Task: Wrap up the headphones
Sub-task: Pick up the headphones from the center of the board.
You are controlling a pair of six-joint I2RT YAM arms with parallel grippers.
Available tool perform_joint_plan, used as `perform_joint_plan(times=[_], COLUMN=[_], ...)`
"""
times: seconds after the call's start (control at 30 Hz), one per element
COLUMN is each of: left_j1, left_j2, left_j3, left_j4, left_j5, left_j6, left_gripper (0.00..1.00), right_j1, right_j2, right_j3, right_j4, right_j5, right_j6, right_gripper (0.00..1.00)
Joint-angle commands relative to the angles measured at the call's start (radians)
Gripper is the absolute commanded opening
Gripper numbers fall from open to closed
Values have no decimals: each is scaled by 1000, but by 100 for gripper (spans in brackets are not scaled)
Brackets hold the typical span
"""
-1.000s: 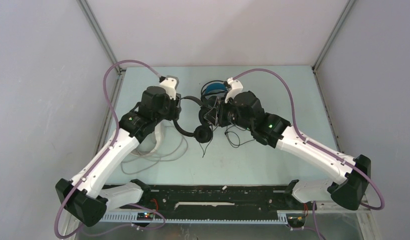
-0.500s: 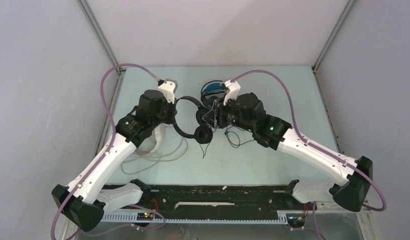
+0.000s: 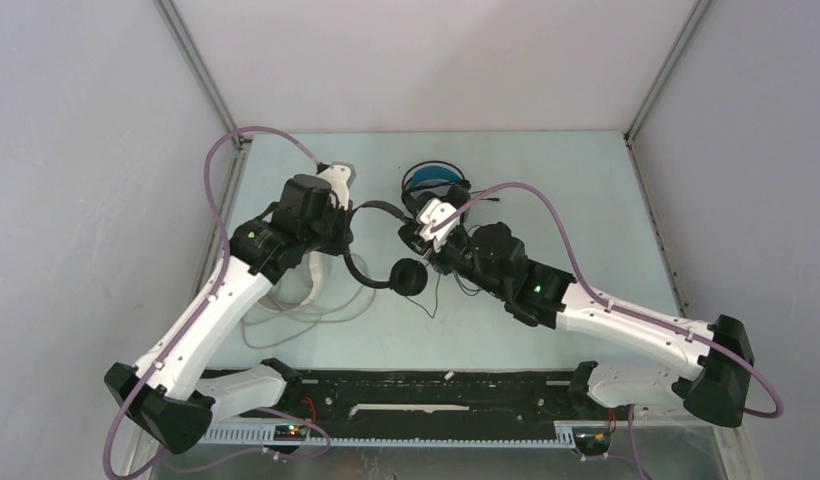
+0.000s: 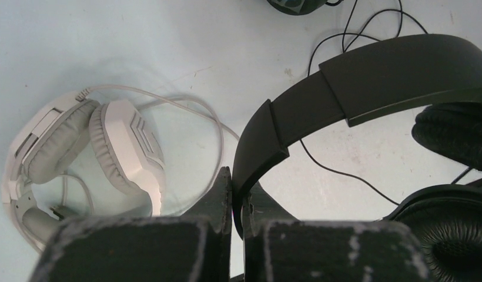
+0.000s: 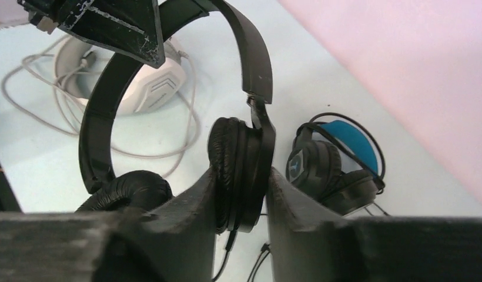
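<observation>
The all-black headphones (image 3: 374, 250) hang between both grippers above the table. My left gripper (image 4: 239, 187) is shut on their headband (image 4: 368, 82); it also shows in the top view (image 3: 338, 222). My right gripper (image 5: 241, 194) is shut on one black ear cup (image 5: 241, 170); it also shows in the top view (image 3: 423, 232). The other ear cup (image 3: 407, 277) hangs free, with the thin black cable (image 3: 434, 300) trailing onto the table. The white headphones (image 4: 91, 153) lie on the table at left. The black pair with blue headband (image 3: 429, 182) lies at the back.
The white pair's pale cable (image 3: 316, 310) loops loosely over the table at front left. The enclosure walls stand close at left, back and right. A black rail (image 3: 426, 395) runs along the near edge.
My right gripper has turned with the ear cup, turning the black headphones. My left gripper has closed on the headband and shifted slightly.
</observation>
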State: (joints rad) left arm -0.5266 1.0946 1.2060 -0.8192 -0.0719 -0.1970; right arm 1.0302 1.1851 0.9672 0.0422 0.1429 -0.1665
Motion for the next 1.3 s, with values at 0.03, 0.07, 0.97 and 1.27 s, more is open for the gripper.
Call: perform_joint_plan(times=[0.03,0.07,0.97,1.27], left_j1=[6,7,179,206], left_j2=[24,25,25,-14], left_j3=[76,74,133,156], left_j4=[-5,5,137,189], left_j5=[-15,-18,234,467], left_j6=[-69,-73,-125,-170], left_gripper=[0,0,0,0], right_j1=[26,25,-84,-2], right_j2=[12,-3,-453,-470], right_j3=[-19,-20,-328,-455], right_j4=[87,84,45,137], right_j5=[71,61,-93,-200], right_j6=[-143,-110,231,185], right_gripper=[51,60,86,83])
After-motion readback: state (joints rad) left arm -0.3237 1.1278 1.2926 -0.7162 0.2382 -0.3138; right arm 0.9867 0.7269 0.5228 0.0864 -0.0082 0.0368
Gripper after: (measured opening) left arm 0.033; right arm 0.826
